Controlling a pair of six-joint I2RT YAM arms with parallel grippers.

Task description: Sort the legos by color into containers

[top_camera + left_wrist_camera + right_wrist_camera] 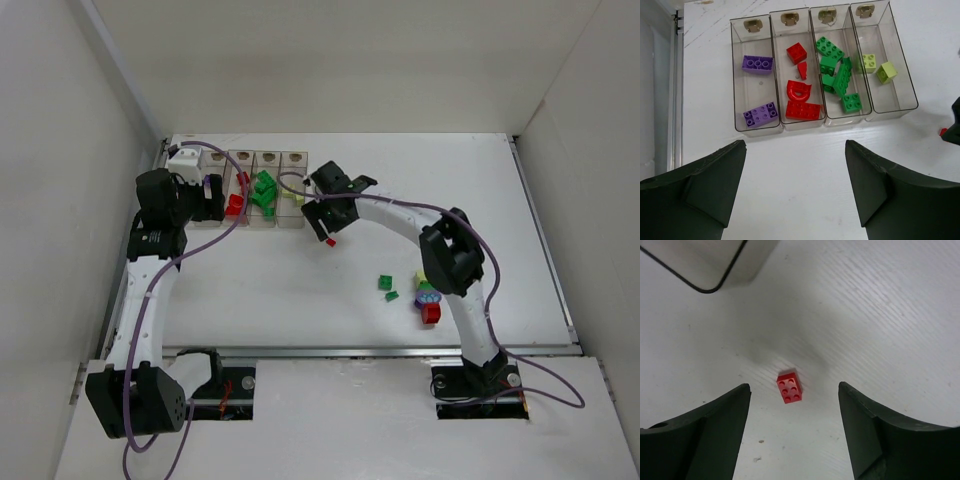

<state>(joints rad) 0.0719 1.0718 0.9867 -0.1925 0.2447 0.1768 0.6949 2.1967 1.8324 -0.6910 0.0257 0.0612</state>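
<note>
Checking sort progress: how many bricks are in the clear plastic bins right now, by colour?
Purple plastic bricks: 2
Red plastic bricks: 4
Green plastic bricks: 5 (piled, may hide one)
Pale yellow-green plastic bricks: 2
Total: 13

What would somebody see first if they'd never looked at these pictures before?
Probably the row of clear containers at the far left of the table, each holding one color: purple, red, green, pale yellow. Next, the lone red brick on the white surface, right below the open right gripper. A small loose pile of bricks sits toward the front right.
</note>
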